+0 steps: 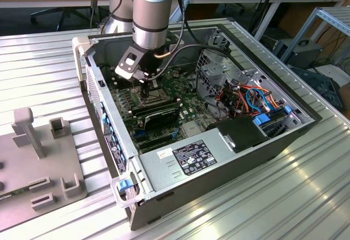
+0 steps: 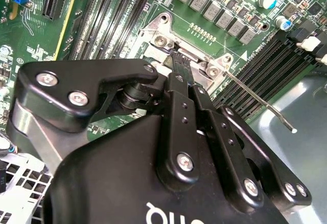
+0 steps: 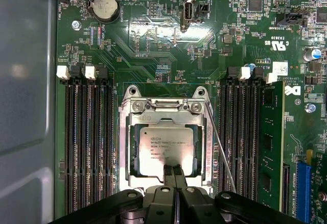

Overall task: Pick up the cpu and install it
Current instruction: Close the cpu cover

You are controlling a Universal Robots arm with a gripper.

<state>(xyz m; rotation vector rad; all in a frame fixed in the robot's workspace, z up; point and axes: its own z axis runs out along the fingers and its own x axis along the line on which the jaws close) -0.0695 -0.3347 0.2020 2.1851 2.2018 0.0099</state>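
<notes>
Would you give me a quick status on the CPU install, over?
Status: gripper shut, tips over edge of cpu. It lies flat in socket. Lever beside socket, clear of gripper.

One arm (image 1: 150,10) and one open computer case (image 1: 229,181) stand on one desk (image 1: 306,196), with one grey fixture plate (image 1: 38,163) at the lower left of the exterior view. In the first wrist view, one motherboard (image 3: 153,55) carries one cpu (image 3: 166,150), one socket frame (image 3: 166,106), one coin battery (image 3: 104,6), one thin lever (image 3: 219,142) and four white slot latches (image 3: 62,72). There is one hand (image 3: 172,171) with two fingers (image 3: 167,173).
</notes>
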